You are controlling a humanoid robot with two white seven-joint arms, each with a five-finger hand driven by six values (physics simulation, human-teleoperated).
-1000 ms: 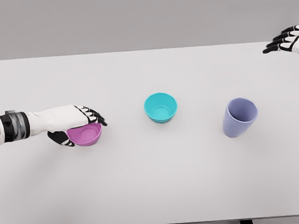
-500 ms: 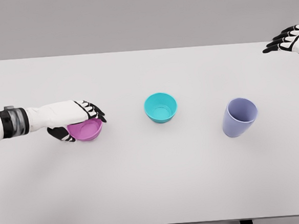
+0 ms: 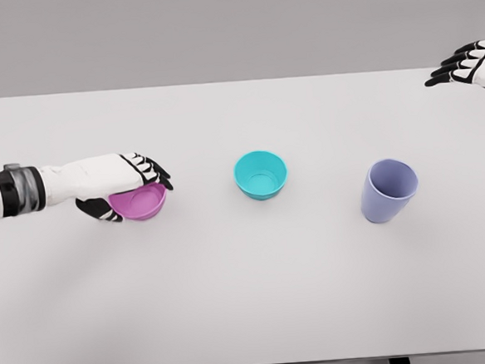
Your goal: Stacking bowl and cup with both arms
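Pink bowl (image 3: 141,203) | gripped by left hand (image 3: 114,184) (rim) | teal bowl (image 3: 260,174) apart

Bare table (image 3: 233,291) between teal bowl (image 3: 260,174) and purple cup (image 3: 388,190), both well apart.

Even, bright, diffuse overhead light is flattening the rendered scene, the table (image 3: 251,298) is showing only faint soft shadows beneath objects, and edges are appearing slightly soft, without glare.
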